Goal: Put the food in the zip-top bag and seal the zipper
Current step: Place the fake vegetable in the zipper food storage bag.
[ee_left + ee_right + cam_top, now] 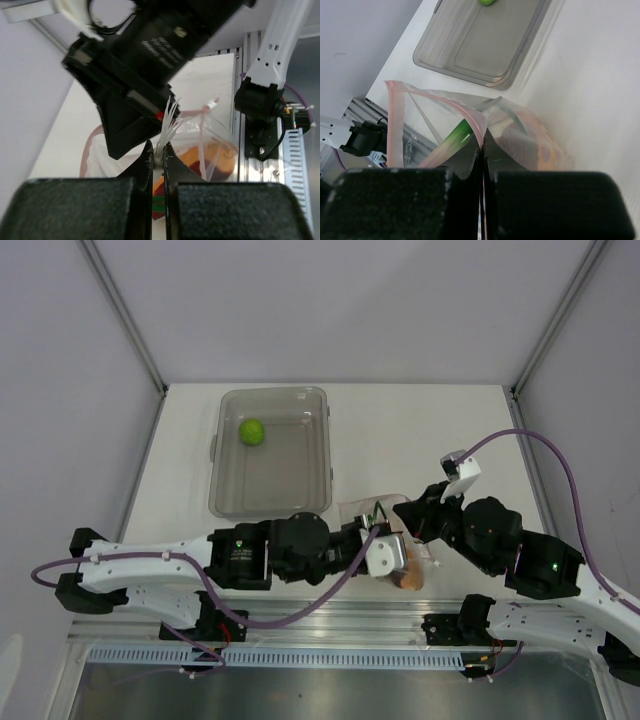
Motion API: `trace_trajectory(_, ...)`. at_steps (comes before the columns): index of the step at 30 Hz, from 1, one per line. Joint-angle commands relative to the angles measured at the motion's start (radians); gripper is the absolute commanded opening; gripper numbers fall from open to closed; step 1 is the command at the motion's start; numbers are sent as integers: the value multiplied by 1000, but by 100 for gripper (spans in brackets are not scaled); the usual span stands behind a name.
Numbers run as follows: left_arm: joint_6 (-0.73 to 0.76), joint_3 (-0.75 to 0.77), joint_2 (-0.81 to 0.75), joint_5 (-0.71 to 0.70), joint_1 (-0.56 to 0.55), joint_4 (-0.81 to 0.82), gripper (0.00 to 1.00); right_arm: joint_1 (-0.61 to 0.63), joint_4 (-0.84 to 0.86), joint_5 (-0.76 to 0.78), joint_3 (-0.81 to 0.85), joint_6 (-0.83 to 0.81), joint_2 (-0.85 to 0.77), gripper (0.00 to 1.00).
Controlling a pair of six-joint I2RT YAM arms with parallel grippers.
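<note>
Zip-top bag (440,107) holds food (456,136); bin (225,490) holds 1 lime (251,431).

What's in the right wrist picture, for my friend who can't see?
Two black jaws pinch the edge of a clear plastic bag with a pink strip along its mouth. A green stalk and something orange show inside. Behind it, a grey bin holds a green lime.
</note>
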Motion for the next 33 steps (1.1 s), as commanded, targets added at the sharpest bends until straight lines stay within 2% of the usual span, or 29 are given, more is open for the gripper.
trace_trajectory(1, -169, 94, 30, 79, 60, -118, 1, 0, 49, 0, 45, 25, 0, 0)
trace_trajectory(8, -324, 61, 115, 119, 152, -161, 1, 0, 66, -19, 45, 73, 0, 0)
trace_trajectory(12, -330, -31, 147, 115, 166, -129, 0, 0, 74, -12, 51, 99, 9, 0)
trace_trajectory(16, -344, -24, 217, 109, 193, -194, 1, 0, 69, -14, 71, 105, 29, 0)
trace_trajectory(23, -343, -59, 210, 95, 239, -189, 2, -2, 71, 3, 79, 114, 25, 0)
trace_trajectory(24, -338, -65, 199, 86, 239, -181, 5, -2, 68, 3, 79, 113, 26, 0)
trace_trajectory(26, -335, -73, 169, 75, 239, -163, 30, -2, 63, 4, 76, 114, 26, 0)
trace_trajectory(28, -338, -76, 144, 50, 239, -156, 48, -2, 60, 6, 73, 114, 23, 0)
trace_trajectory(33, -344, -70, 52, 12, 238, -152, 61, 0, 57, 11, 60, 116, 22, 0)
